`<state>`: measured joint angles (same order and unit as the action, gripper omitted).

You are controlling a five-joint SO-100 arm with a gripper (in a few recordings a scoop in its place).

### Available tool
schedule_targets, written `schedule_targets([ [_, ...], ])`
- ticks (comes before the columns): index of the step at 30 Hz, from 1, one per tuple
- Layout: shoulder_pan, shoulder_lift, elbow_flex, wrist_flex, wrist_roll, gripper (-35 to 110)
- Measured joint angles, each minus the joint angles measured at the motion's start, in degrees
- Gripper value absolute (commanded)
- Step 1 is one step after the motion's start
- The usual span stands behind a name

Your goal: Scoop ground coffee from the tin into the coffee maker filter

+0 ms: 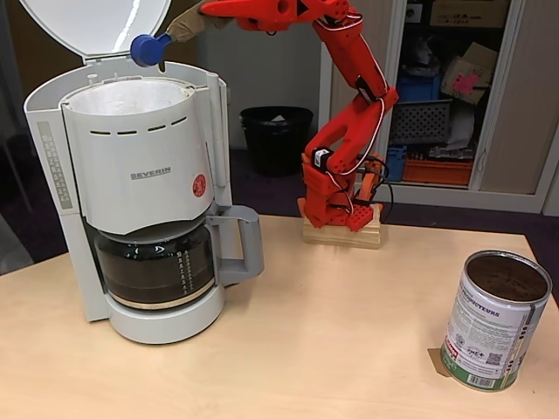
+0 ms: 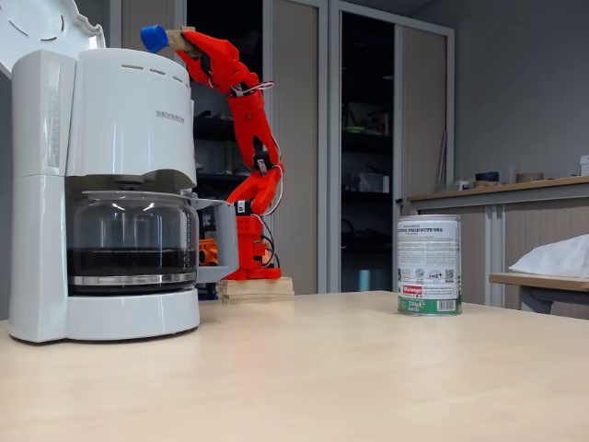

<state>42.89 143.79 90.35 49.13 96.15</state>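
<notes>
1. I'm holding my red gripper (image 1: 179, 26) clamped on a small blue plastic scoop (image 1: 148, 49) above the white paper coffee maker filter (image 1: 131, 94).
2. Tipping too close to the rim, I'm risking ground coffee spilling outside.
3. I'm reading "SEVERIN" on the basket; the shiny metal tin (image 1: 493, 319) is standing well apart, its label print too small.

The red arm (image 1: 349, 113) stands raised from its base and reaches far to the left in both fixed views, with the gripper (image 1: 179, 30) closed around a blue scoop (image 1: 148, 49).
</notes>
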Motion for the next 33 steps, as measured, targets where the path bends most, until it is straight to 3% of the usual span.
schedule_targets([
  [11, -1.14, 0.88, 5.62, -8.53, 11.60, 0],
  [33, 3.87, 4.22, 14.68, -19.69, 23.12, 0],
])
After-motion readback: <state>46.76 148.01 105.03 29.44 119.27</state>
